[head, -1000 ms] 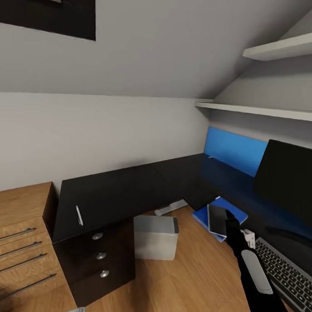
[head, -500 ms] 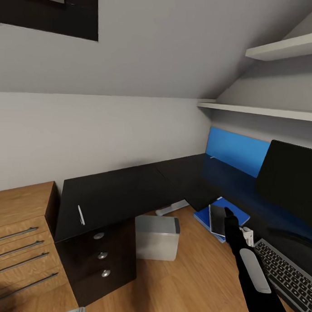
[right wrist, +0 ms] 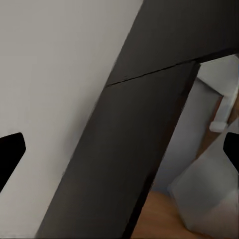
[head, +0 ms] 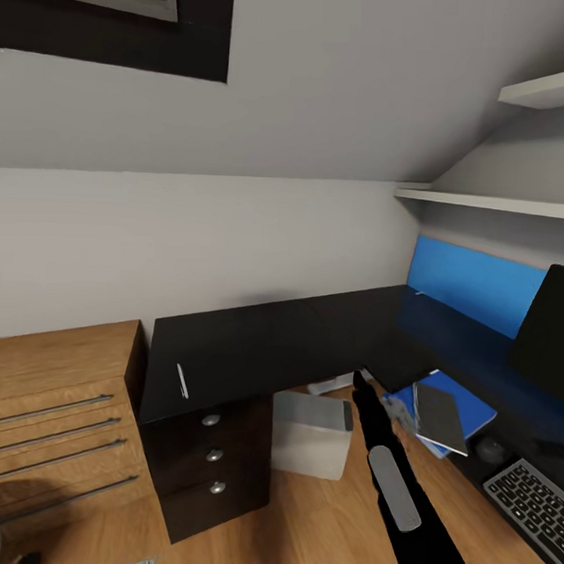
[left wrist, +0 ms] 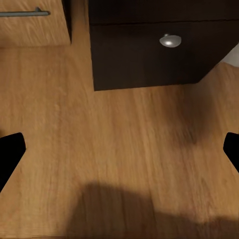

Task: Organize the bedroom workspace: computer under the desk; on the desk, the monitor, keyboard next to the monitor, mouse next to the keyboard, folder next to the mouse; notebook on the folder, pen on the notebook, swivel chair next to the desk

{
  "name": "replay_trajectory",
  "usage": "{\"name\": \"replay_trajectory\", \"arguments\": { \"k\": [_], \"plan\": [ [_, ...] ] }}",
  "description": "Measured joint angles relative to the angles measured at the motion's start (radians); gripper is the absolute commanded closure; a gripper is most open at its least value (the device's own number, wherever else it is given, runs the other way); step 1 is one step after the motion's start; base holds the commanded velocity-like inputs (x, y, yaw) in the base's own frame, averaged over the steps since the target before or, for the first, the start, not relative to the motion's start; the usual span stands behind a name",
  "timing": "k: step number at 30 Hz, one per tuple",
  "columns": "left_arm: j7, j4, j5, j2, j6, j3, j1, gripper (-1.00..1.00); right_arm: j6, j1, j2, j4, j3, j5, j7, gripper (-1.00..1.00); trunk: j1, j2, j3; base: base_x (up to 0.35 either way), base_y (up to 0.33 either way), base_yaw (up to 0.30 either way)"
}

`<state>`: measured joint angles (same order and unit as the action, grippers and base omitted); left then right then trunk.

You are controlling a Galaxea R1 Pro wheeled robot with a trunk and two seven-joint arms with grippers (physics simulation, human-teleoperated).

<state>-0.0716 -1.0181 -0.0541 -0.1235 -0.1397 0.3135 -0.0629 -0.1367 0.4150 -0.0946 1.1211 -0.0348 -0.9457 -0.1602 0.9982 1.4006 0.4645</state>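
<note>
The pen (head: 182, 381) lies by itself on the left wing of the desk (head: 271, 343), close to the front edge above the drawers and well apart from everything else. It looks like the next thing wanted. The whole view has swung left since a moment ago, so that is the head turning, not the furniture. The right arm has come away from the notebook (head: 439, 416) and now reaches over the floor toward the inner corner of the desk. The notebook sits slightly askew on the blue folder (head: 471, 403), which lies at the front edge of the right wing and seems to jut a little past it. The stacking step looks done, leaving the pen. The mouse (head: 492, 449) is just beside the folder, then the keyboard (head: 535, 500), with the monitor (head: 550, 335) behind and the computer (head: 312, 435) on the floor under the desk. From its own camera the right gripper (right wrist: 119, 152) is spread wide with nothing in it, aimed along the desk edge. The left gripper (left wrist: 119, 152) is equally wide and empty, low over the wooden floor (left wrist: 124, 149) facing the drawers. I can read no brand or label; the keyboard's lettering is too small.
</note>
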Motion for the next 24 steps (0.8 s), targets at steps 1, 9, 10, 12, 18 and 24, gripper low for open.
{"name": "replay_trajectory", "arguments": {
  "k": [1, 9, 10, 12, 18, 24],
  "plan": [
    [0.0, 0.001, 0.0, 0.0, 0.0, 0.0, 0.0, -1.0, -0.022, 0.0, -0.007, -0.004, -0.02, 0.034, -0.017, -1.0, 0.0, 0.0, 0.0, 0.0, 0.0, 0.285],
    [0.002, 0.004, 0.0, 0.002, 0.0, 0.002, 0.0, -1.0, -0.17, 0.001, -0.078, -0.187, -0.25, 0.349, -0.183, -1.0, 0.0, 0.0, 0.0, 0.0, 0.0, 0.287],
    [0.002, 0.004, 0.0, 0.003, 0.0, 0.002, 0.0, -1.0, -0.18, 0.003, -0.08, -0.258, -0.278, 0.409, -0.201, -1.0, 0.0, 0.0, 0.0, 0.0, 0.0, 0.287],
    [0.002, 0.005, 0.0, 0.003, 0.0, 0.003, 0.0, -1.0, -0.189, 0.004, -0.08, -0.32, -0.293, 0.47, -0.211, -1.0, 0.0, 0.0, 0.0, 0.0, 0.0, 0.287],
    [0.002, 0.024, 0.0, 0.004, 0.001, 0.003, 0.0, -1.0, -0.237, 0.005, -0.08, -0.375, -0.305, 0.538, -0.218, -1.0, 0.0, 0.0, 0.0, 0.0, 0.0, 0.287],
    [0.002, 0.043, 0.0, 0.004, 0.001, 0.003, 0.0, -1.0, -0.275, 0.006, -0.08, -0.392, -0.309, 0.557, -0.22, -1.0, 0.0, 0.0, 0.0, 0.0, 0.0, 0.287]
  ]
}}
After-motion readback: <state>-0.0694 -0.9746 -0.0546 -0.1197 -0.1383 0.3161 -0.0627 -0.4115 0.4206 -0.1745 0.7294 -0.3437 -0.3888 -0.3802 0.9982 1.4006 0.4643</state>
